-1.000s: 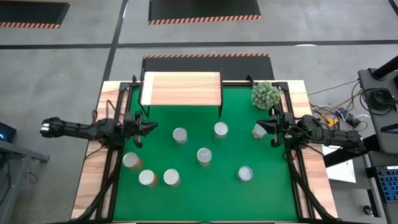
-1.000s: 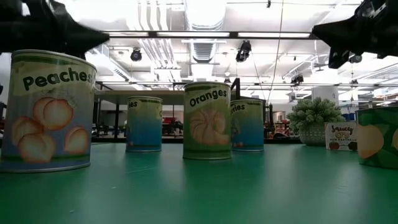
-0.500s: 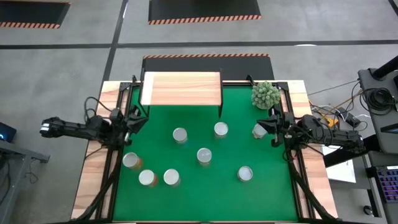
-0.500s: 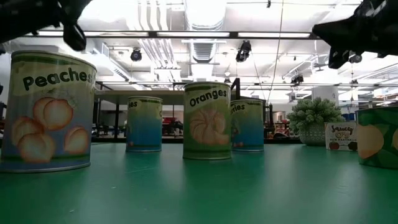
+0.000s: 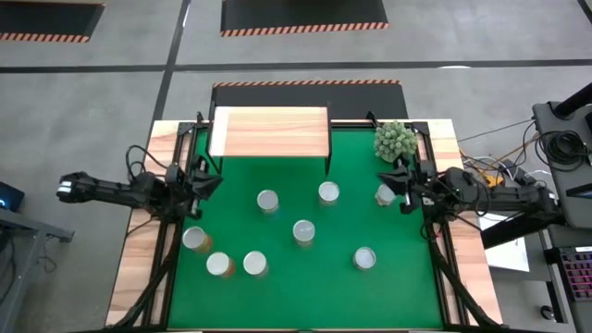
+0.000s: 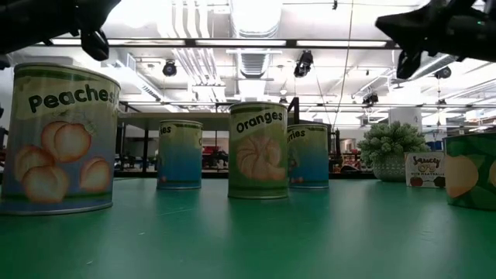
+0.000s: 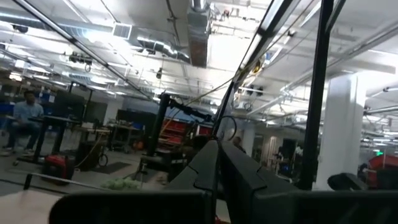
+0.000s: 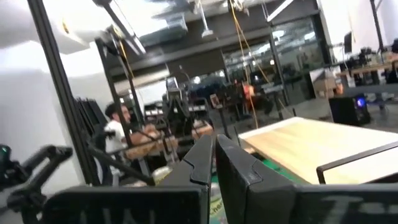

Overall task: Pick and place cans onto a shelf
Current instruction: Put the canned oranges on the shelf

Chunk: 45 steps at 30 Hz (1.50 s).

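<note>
Silvery can seemingly beside right claw

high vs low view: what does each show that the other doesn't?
High only: the empty shelf, all eight cans' tops and spacing, left hand and right hand at the mat's edges. Low only: the labels, Peaches, Oranges, and the room behind. Both: the cans on the mat and the plant.
</note>
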Each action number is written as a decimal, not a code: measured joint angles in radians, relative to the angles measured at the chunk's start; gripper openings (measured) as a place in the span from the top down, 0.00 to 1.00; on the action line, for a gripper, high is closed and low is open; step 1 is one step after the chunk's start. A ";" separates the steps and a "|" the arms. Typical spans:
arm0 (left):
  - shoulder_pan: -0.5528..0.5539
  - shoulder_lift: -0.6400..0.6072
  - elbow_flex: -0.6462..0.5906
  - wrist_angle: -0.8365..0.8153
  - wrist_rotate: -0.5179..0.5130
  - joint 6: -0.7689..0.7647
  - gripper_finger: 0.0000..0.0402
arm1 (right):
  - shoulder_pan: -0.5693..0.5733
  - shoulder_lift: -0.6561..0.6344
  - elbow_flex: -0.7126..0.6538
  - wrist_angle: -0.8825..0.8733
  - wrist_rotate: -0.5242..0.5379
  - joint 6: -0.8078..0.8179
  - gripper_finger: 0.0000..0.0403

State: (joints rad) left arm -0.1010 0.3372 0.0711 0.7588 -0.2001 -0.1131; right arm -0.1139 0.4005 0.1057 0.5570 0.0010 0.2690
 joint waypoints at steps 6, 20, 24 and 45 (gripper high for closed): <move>0.000 0.010 0.000 0.055 -0.002 0.004 1.00 | 0.046 0.216 0.130 0.002 0.001 -0.082 0.97; 0.000 0.011 0.000 0.045 -0.002 0.026 1.00 | 0.181 0.672 0.487 -0.138 0.003 -0.228 0.97; 0.000 0.011 0.000 0.038 -0.002 0.026 1.00 | 0.194 0.769 0.594 -0.250 0.009 -0.202 0.97; 0.000 0.019 0.000 0.040 -0.002 0.026 1.00 | 0.352 1.144 1.141 -1.005 0.079 -0.164 0.97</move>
State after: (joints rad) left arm -0.1009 0.3557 0.0711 0.7986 -0.2024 -0.0868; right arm 0.2379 1.5443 1.2462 -0.4478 0.0795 0.1046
